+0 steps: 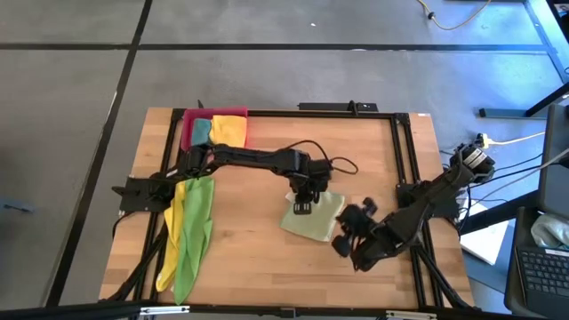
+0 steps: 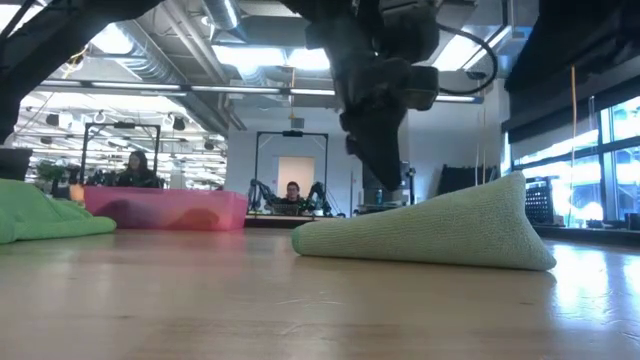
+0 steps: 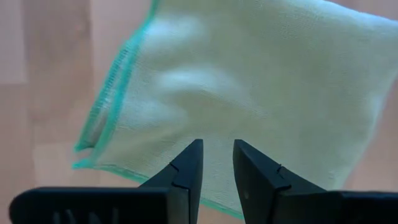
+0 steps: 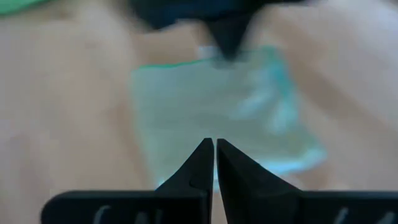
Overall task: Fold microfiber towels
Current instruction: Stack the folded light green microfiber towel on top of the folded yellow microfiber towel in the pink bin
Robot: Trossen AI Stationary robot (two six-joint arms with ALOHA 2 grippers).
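A pale olive-green towel (image 1: 313,218) with a teal hem lies folded and flat on the wooden table, right of centre; it also shows in the low view (image 2: 430,235). My left gripper (image 1: 302,206) hangs just over the towel's far left part, pointing steeply down. Its fingers are open with nothing between them (image 3: 217,152), and the towel (image 3: 249,81) lies below them. My right gripper (image 1: 342,244) stands by the towel's near right corner. It is shut and empty (image 4: 214,144) and points at the towel (image 4: 217,106).
A yellow towel (image 1: 171,236) and a bright green towel (image 1: 196,231) lie stretched along the table's left side. A pink-red tray (image 1: 233,114) at the far left holds a teal cloth (image 1: 201,132) and a yellow cloth (image 1: 228,131). People sit in the room beyond the table.
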